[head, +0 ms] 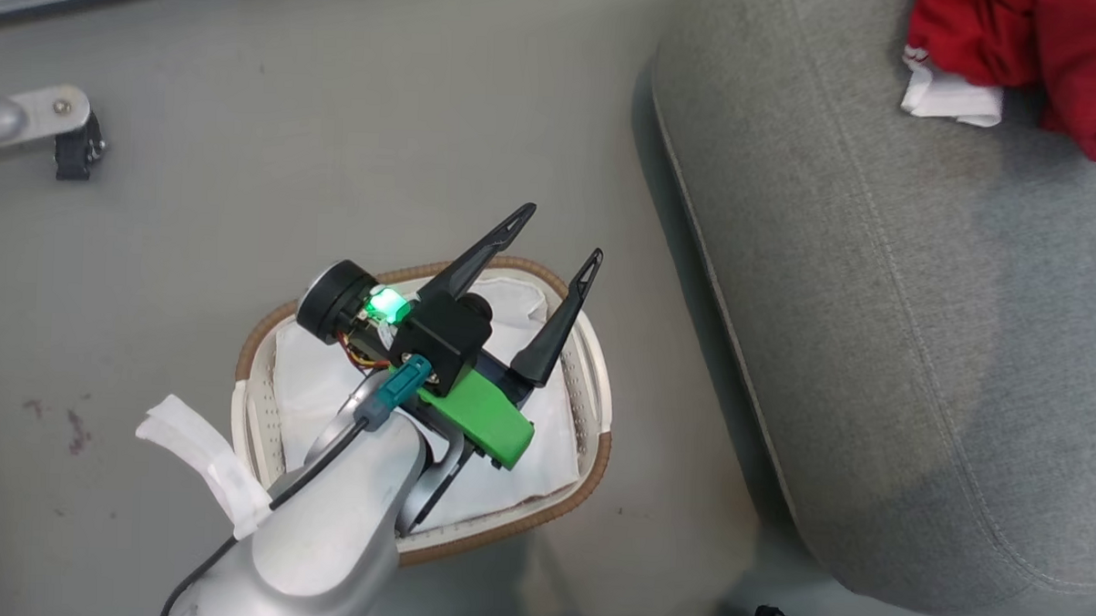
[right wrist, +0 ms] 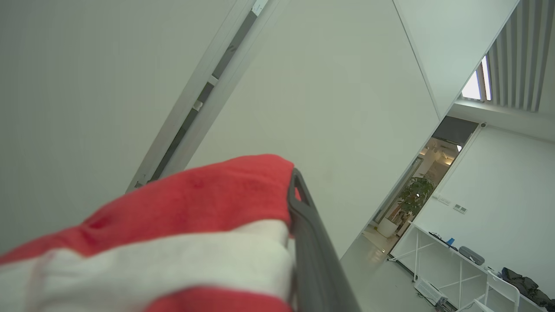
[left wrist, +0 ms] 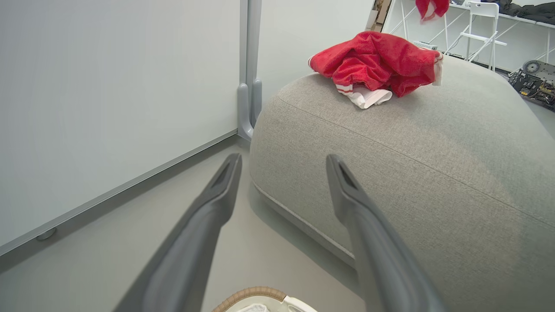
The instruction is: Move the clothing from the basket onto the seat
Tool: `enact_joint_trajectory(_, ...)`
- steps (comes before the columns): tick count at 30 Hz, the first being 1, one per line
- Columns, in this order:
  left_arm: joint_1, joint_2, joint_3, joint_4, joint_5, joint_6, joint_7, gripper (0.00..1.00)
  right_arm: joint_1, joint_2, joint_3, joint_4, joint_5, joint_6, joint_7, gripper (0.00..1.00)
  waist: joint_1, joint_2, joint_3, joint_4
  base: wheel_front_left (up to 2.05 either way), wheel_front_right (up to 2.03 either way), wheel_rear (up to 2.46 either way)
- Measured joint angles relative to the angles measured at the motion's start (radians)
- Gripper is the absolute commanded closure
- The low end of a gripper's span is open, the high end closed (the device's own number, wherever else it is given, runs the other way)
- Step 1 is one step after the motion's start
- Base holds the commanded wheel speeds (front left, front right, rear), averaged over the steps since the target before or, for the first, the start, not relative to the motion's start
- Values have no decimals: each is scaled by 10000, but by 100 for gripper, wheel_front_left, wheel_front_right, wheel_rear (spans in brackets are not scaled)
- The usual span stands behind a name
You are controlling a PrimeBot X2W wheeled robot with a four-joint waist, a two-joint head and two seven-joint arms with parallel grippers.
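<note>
Clothing [head: 1022, 51] is lying bunched on the seat [head: 922, 312]. Left gripper [head: 560, 235] is hovering over the basket [head: 253, 357], fingers spread wide, holding nothing. Right gripper [right wrist: 291, 197] is clamping another red-and-white garment [right wrist: 195, 216], cloth draping over one finger.

In the head view we saw a metal bar [head: 26, 116] at ten o'clock on the grey floor [head: 335, 155], with reddish stains [head: 77, 430] at eight.
</note>
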Motion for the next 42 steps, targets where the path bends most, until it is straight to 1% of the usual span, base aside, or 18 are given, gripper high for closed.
enact_joint_trajectory(3, -104, 104, 81, -115, 119, 0, -2, 0, 751, 445, -445, 313, -100, 0, 0, 100, 0, 0, 535, 140, 0, 0, 0)
enact_joint_trajectory(6, -117, 230, 148, -157, 242, 0, -2, 0, 1464, 876, -639, 504, -458, 0, 0, 100, 1, 0, 1022, 236, 0, 0, 0)
enact_joint_trajectory(9, -135, 270, 244, -186, 274, 0, -2, 0, 1957, 1267, -895, 637, -523, 0, 0, 100, 0, 0, 1408, 290, 0, 0, 0)
enact_joint_trajectory(14, -125, 307, 249, -169, 198, 0, 0, 0, 2453, 1670, -1012, 807, -558, 0, 0, 100, 1, 0, 1731, 263, 0, 0, 0)
enact_joint_trajectory(15, -125, 311, 253, -192, 165, 0, -2, 0, 2499, 1701, -1024, 786, -556, 0, 0, 97, 1, 0, 1734, 238, 0, 0, 0)
enact_joint_trajectory(16, -125, 318, 240, -209, 134, 0, -2, 0, 2575, 1755, -1041, 742, -556, 0, 0, 70, 1, 0, 1723, 203, 0, 0, 0)
enact_joint_trajectory(17, -124, 322, 219, -221, 86, 0, 0, 0, 2661, 1812, -1053, 708, -554, 0, 0, 53, 0, 0, 1697, 177, 0, 0, 0)
enact_joint_trajectory(18, -122, 330, 196, -222, 65, 0, 0, 0, 2754, 1856, -1051, 688, -554, 0, 0, 16, 0, 0, 1664, 157, 0, 0, 0)
enact_joint_trajectory(19, -122, 341, 180, -224, 50, 0, -2, 0, 2824, 1889, -1047, 669, -554, 0, 0, 0, 0, 0, 1634, 144, 0, 0, 0)
enact_joint_trajectory(25, -62, 343, 186, -234, -102, 0, 0, 0, 3541, 2192, -959, 173, -489, 0, 0, 0, 0, 0, 1347, 91, 0, 0, 0)
enact_joint_trajectory(31, 257, 213, 702, -274, -194, 0, -2, 0, 4623, 2711, -767, -512, -320, 0, 0, 0, -1, 0, 938, 45, 0, 0, 0)
enact_joint_trajectory(34, 445, 105, 995, -305, -194, 0, -2, 0, 5090, 2928, -640, -650, -272, 0, 0, 0, -1, 0, 712, 17, 0, 0, 0)
enact_joint_trajectory(42, 1011, -201, 1664, -245, -190, 2, -2, 0, 5772, 2894, -458, -880, -90, 0, 0, 0, -1, 0, -15, 38, 0, 0, 0)
